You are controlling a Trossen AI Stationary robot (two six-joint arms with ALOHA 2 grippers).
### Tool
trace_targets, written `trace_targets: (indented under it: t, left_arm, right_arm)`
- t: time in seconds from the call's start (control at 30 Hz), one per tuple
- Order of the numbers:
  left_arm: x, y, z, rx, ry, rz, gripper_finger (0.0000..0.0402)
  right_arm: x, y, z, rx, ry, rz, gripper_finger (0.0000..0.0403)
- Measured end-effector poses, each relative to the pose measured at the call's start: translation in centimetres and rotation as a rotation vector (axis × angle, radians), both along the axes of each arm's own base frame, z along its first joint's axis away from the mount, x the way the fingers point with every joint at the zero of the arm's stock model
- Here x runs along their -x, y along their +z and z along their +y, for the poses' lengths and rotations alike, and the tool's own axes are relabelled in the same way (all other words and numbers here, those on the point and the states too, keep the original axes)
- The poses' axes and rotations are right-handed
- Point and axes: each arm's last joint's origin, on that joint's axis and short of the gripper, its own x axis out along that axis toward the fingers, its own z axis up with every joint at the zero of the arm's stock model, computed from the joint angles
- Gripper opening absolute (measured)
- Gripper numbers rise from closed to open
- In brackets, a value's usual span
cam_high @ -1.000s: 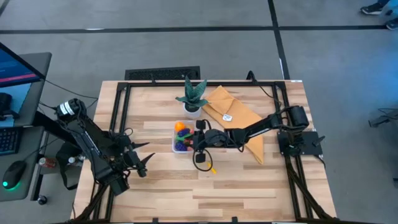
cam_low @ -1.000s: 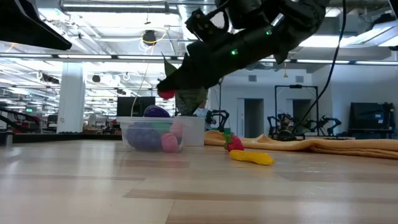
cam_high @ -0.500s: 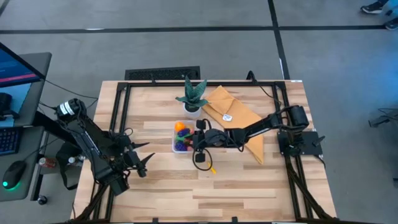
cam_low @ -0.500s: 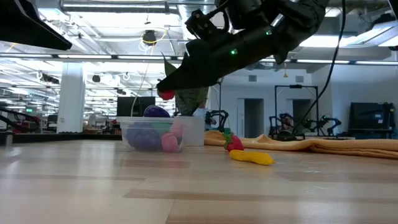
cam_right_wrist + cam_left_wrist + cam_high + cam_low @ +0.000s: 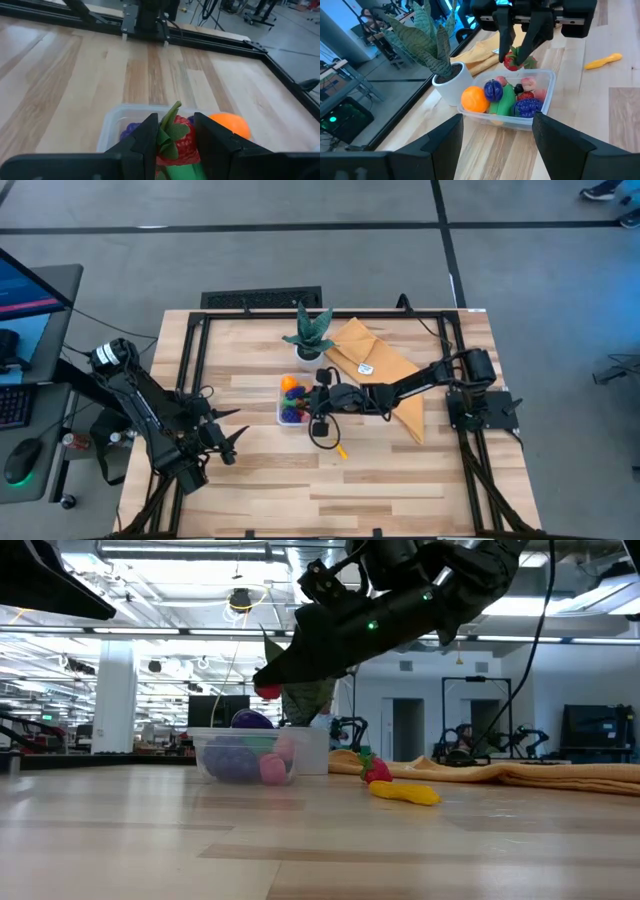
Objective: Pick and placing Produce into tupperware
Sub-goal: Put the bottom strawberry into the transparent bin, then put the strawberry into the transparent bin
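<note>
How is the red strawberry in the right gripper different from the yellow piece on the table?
The strawberry is red, round and leafy; the yellow piece is long and slim. The strawberry is held in the air by the right gripper, above the tupperware; the yellow piece lies on the table, outside it. Both are toy produce.

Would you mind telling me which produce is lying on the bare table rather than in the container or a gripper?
The yellow piece and a red strawberry lie on the wood, outside the tupperware; another red strawberry is in the right gripper.
</note>
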Motion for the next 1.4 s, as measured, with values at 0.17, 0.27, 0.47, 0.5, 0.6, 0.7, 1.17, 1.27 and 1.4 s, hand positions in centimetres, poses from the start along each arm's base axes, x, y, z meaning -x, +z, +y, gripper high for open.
trace_targets:
  t: [0.17, 0.27, 0.47, 0.5, 0.6, 0.7, 1.17, 1.27, 1.4]
  left_arm:
    - [0.0, 0.0, 0.0, 0.0, 0.0, 0.0, 0.0228]
    - [0.0, 0.0, 0.0, 0.0, 0.0, 0.0, 0.0228]
    - [0.0, 0.0, 0.0, 0.002, 0.001, 0.005, 0.0228]
    - [0.0, 0.0, 0.0, -0.001, 0.0, 0.007, 0.0228]
    - [0.0, 0.0, 0.0, -0.002, -0.001, 0.008, 0.0228]
    - [0.0, 0.0, 0.0, -0.002, -0.001, 0.008, 0.0228]
    - [0.0, 0.0, 0.0, -0.002, -0.001, 0.008, 0.0228]
    - [0.0, 0.0, 0.0, -0.002, -0.001, 0.009, 0.0228]
    - [0.0, 0.0, 0.0, -0.002, -0.001, 0.009, 0.0228]
  right_arm:
    - [-0.3, -0.4, 0.0, -0.002, 0.001, -0.026, 0.0109]
    - [-0.6, -1.5, 0.0, 0.002, 0.001, -0.021, 0.0109]
    - [-1.2, -1.8, -0.2, 0.01, -0.003, -0.007, 0.0109]
    - [-1.2, -1.7, -0.2, 0.01, -0.002, -0.009, 0.0109]
    - [-1.1, -1.8, -0.2, 0.011, -0.002, 0.002, 0.0109]
    - [-1.1, -1.9, -0.2, 0.0, -0.007, 0.009, 0.0109]
    - [-1.0, -2.3, -0.2, -0.038, 0.05, 0.046, 0.0184]
    - [-1.0, -2.3, -0.2, -0.035, 0.051, 0.046, 0.0217]
    - [-1.0, -2.3, -0.2, -0.025, 0.057, 0.047, 0.024]
